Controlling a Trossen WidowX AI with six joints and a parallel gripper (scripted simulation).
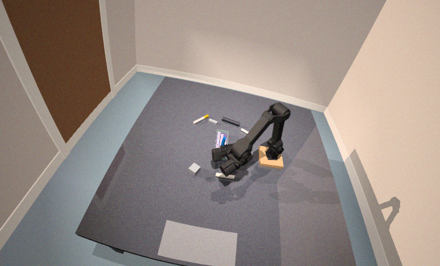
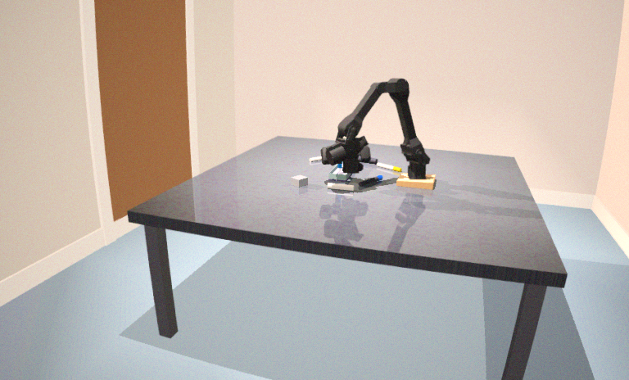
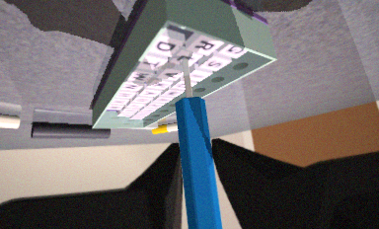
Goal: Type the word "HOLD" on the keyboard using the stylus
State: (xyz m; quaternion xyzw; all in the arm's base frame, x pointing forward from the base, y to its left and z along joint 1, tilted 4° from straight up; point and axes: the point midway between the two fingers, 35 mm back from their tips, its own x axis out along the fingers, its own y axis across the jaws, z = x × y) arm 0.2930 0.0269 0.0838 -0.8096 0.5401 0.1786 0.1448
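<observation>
My gripper (image 3: 195, 148) is shut on the blue stylus (image 3: 197, 165) (image 1: 223, 141). The stylus's thin grey tip points away from the fingers, over the near end of the keyboard (image 3: 207, 22) (image 1: 217, 140) (image 2: 339, 176). The keyboard is a green-grey case with pale lettered keys. In the wrist view the tip overlaps a key close to D, R and S; its letter looks like L but is partly hidden. I cannot tell whether the tip touches or presses it. The arm hides part of the keyboard in the top and exterior views.
A grey block (image 1: 194, 168) (image 2: 299, 181) and a whitish stick (image 1: 224, 176) (image 2: 340, 186) lie near the gripper. A dark, blue-ended marker (image 2: 369, 181) lies beside the stick. Beyond the keyboard are a dark cylinder (image 1: 230, 121) (image 3: 71, 130), a yellow-ended marker (image 1: 200, 119) and a small white piece (image 1: 212, 121).
</observation>
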